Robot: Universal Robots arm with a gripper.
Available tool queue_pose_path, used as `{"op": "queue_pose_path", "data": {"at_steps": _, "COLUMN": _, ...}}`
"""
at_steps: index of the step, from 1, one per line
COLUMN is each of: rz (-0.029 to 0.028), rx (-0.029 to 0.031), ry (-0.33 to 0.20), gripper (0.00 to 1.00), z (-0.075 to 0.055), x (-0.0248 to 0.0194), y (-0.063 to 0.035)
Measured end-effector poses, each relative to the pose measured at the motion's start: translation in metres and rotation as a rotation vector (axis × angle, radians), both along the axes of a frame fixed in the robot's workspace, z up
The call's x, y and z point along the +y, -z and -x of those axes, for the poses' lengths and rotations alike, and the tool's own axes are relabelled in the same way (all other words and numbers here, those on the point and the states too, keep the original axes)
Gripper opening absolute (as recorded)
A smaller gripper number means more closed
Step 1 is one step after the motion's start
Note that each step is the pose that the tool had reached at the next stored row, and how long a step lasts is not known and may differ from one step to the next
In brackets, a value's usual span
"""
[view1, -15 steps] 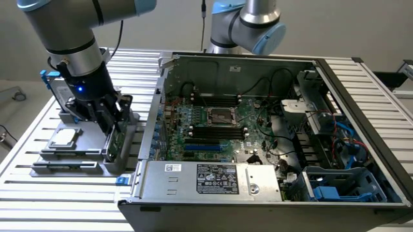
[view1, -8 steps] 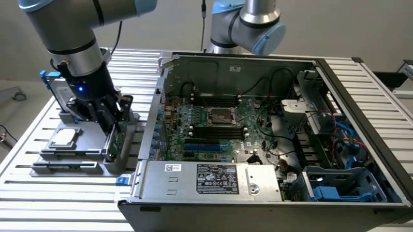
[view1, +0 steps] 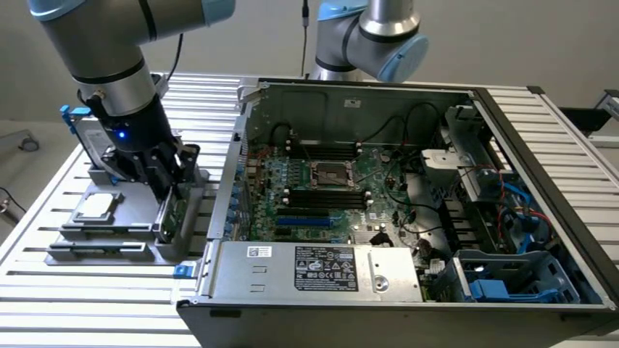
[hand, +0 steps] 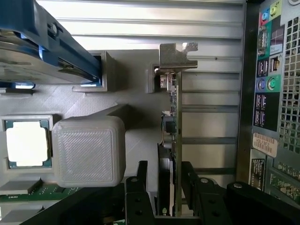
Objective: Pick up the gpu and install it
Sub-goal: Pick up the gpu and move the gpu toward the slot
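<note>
On the slatted metal table, at the exterior view's left, the gripper stands spread astride the upright gpu.

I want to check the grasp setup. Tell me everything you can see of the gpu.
The gpu is a thin green circuit board with a black cooler on one face and a silver end bracket. It stands on edge in a slot of the grey holder, beside the computer case. The open gripper straddles it.

Thin green gpu, standing on edge in grey holder, silver end bracket
</note>
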State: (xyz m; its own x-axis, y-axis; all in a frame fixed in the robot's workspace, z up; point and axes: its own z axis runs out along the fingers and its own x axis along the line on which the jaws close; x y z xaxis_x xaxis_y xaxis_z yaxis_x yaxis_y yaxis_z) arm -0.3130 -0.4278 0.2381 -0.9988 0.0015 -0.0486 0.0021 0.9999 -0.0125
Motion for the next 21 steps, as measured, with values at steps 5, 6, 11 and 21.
{"op": "queue_pose_path", "data": {"at_steps": 5, "rz": -0.0001, "rx": -0.0001, "ry": 0.005, "gripper": 0.26, "z": 0.000, "x": 0.0002, "y": 0.0001}}
{"op": "queue_pose_path", "data": {"at_steps": 6, "rz": 0.0000, "rx": -0.0001, "ry": 0.005, "gripper": 0.26, "z": 0.000, "x": 0.0002, "y": 0.0001}}
{"op": "queue_pose_path", "data": {"at_steps": 11, "rz": -0.0001, "rx": -0.0001, "ry": 0.006, "gripper": 0.26, "z": 0.000, "x": 0.0002, "y": 0.0001}}
{"op": "queue_pose_path", "data": {"at_steps": 21, "rz": -0.0093, "rx": 0.0002, "ry": 0.006, "gripper": 0.26, "z": 0.000, "x": 0.0002, "y": -0.0158}}
